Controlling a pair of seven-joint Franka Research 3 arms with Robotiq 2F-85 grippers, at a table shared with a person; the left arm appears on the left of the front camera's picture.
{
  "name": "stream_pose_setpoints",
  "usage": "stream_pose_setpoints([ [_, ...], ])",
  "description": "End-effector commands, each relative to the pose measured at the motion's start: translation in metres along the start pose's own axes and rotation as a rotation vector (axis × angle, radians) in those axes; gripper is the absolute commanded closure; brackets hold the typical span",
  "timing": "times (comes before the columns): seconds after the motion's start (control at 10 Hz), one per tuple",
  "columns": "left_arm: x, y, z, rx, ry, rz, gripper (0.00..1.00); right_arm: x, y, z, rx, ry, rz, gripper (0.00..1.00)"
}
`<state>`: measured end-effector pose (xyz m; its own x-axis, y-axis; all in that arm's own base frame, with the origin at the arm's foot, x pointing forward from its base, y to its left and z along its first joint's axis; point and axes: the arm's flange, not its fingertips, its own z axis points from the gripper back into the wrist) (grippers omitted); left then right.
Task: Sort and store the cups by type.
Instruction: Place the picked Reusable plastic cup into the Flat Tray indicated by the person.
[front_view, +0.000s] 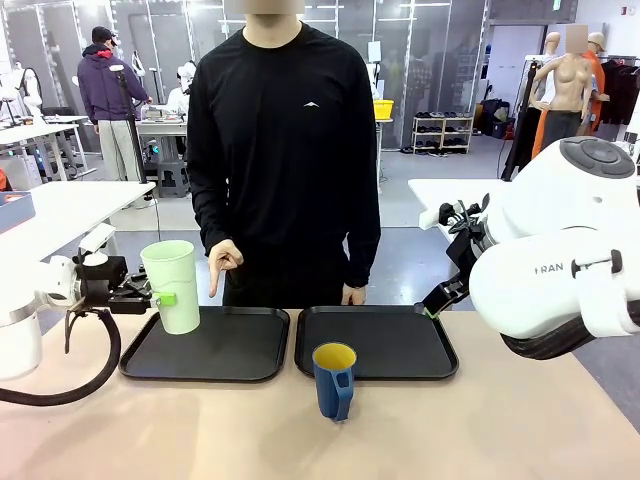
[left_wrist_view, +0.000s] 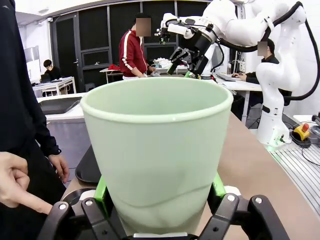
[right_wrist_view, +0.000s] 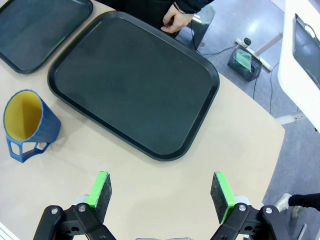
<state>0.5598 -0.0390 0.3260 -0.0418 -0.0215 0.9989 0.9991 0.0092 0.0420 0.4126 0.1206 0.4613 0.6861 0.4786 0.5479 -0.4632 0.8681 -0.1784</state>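
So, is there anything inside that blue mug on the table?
The blue mug shows a plain yellow inside with nothing in it, seen from above. Its own wall covers part of the bottom.

Left tray (front_view: 235, 348) and right tray (front_view: 400, 345) lie side by side at the tabletop's (front_view: 480, 425) far edge, person (front_view: 285, 150) behind; mug (front_view: 334, 380) stands before their gap, tumbler (front_view: 173, 285) at left tray's left end.

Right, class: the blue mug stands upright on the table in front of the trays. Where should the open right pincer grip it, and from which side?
Probably the rim wall of the blue mug, from above. It stands upright with its mouth open, so one finger of the right pincer can drop inside. Choose the wall opposite the handle, which faces the robot's side.
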Motion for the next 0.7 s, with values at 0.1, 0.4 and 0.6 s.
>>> stream_pose_setpoints([
  [0.1,-0.014,0.025,0.010,0.003,0.014,0.037,0.15,0.000,-0.001,-0.001,0.002,0.001,-0.003,0.00],
  [0.4,-0.040,0.042,0.014,-0.034,0.010,0.095,0.15,0.000,-0.001,-0.001,0.002,0.001,-0.003,0.00],
  [0.6,-0.058,0.056,0.012,-0.010,0.017,0.122,0.15,0.000,-0.001,-0.001,0.002,0.001,-0.003,0.00],
])
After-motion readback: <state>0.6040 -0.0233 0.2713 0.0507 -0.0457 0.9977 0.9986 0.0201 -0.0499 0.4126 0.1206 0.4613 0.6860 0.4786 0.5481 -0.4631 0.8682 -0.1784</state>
